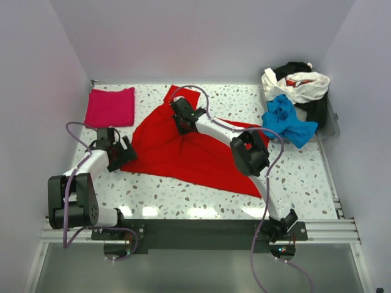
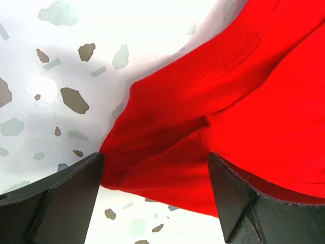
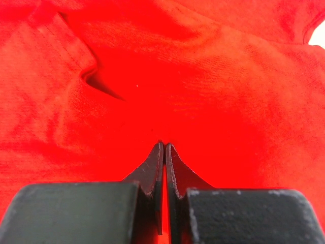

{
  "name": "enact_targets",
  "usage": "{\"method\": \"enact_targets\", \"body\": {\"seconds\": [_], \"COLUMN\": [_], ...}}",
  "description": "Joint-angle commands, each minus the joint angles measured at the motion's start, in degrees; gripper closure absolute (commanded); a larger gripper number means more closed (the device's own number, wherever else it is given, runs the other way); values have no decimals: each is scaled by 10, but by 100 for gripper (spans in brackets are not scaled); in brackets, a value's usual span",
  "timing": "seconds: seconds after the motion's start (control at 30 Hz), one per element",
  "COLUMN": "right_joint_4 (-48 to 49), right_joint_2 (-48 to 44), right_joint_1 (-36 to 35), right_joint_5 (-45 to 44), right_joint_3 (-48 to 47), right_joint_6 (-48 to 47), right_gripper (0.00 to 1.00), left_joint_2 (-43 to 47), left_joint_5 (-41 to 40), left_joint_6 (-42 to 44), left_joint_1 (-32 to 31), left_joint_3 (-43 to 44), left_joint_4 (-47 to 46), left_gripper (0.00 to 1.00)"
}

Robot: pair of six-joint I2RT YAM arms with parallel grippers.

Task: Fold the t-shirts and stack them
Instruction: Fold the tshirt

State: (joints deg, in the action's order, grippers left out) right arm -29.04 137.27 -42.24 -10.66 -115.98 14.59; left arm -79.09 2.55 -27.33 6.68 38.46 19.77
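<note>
A large red t-shirt (image 1: 183, 155) lies spread and creased across the middle of the table. My right gripper (image 1: 182, 122) sits on its upper middle. In the right wrist view its jaws are pressed together (image 3: 164, 145) on the red cloth (image 3: 203, 76). My left gripper (image 1: 125, 152) is at the shirt's left corner. In the left wrist view it is open (image 2: 155, 168), with the shirt's hemmed corner (image 2: 228, 101) lying between its fingers. A folded magenta-pink t-shirt (image 1: 110, 107) lies at the back left.
A heap of shirts sits at the back right: a blue one (image 1: 287, 122), a white one (image 1: 299, 85) and a black one (image 1: 316, 110), in a clear bin (image 1: 333, 125). Walls close in the table at the back and on both sides.
</note>
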Motion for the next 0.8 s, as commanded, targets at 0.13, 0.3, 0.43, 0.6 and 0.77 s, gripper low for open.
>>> {"method": "enact_targets", "body": {"seconds": [0.13,0.3,0.43,0.6,0.77], "right_joint_4": [-41,-60,-63,-58,-14], "right_joint_2": [-55,-90,-148,-233,-312], "right_joint_1": [3,6,14,47,108], "right_joint_5": [-54,-66,-73,-61,-10], "right_joint_3": [8,23,62,160,308], "right_joint_6": [22,33,33,54,86], "right_gripper": [83,48,37,27,22], "left_joint_2": [-20,-1,9,-33,-131], "left_joint_5": [-18,-24,-43,-68,-2], "left_joint_6": [11,24,34,33,17], "left_joint_1": [1,0,-16,-113,-155], "left_joint_3": [-1,35,96,173,228], "left_joint_4": [26,53,66,49,-12], "left_gripper": [10,10,10,9,9]}}
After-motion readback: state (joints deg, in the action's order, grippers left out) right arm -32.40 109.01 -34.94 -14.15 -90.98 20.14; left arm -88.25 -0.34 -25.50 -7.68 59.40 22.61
